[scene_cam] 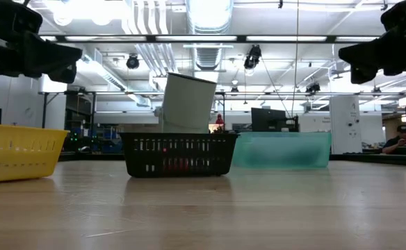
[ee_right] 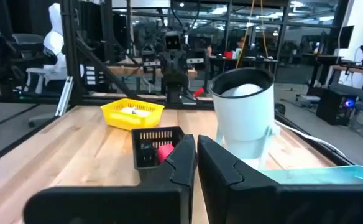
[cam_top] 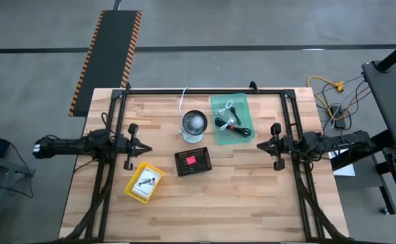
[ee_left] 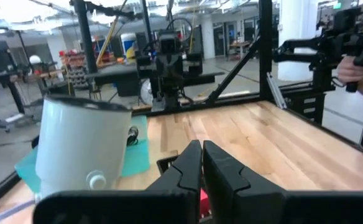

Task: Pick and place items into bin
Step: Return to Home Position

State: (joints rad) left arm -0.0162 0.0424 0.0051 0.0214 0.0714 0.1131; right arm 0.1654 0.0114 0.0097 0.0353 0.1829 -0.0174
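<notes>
Both arms hover above the table and touch nothing. My left gripper [cam_top: 147, 148] [ee_left: 202, 163] is shut, left of the black basket [cam_top: 193, 163]. My right gripper [cam_top: 259, 144] [ee_right: 196, 155] is shut, right of the green bin [cam_top: 230, 120]. A black cable with a red band [cam_top: 233, 125] and a white coiled cable [cam_top: 225, 108] lie in the green bin. A tiny red cube [cam_top: 191, 160] [ee_right: 165, 151] sits in the black basket. White packets [cam_top: 146, 181] lie in the yellow basket [cam_top: 131, 191]. I cannot make out the pen or the die.
A white round container [cam_top: 194, 126] [scene_cam: 187, 103] stands between the black basket and the green bin, with a thin white cord [cam_top: 182, 103] running to the far edge. Bare wood lies along the near half of the table [cam_top: 239, 203]. People are in the room beyond.
</notes>
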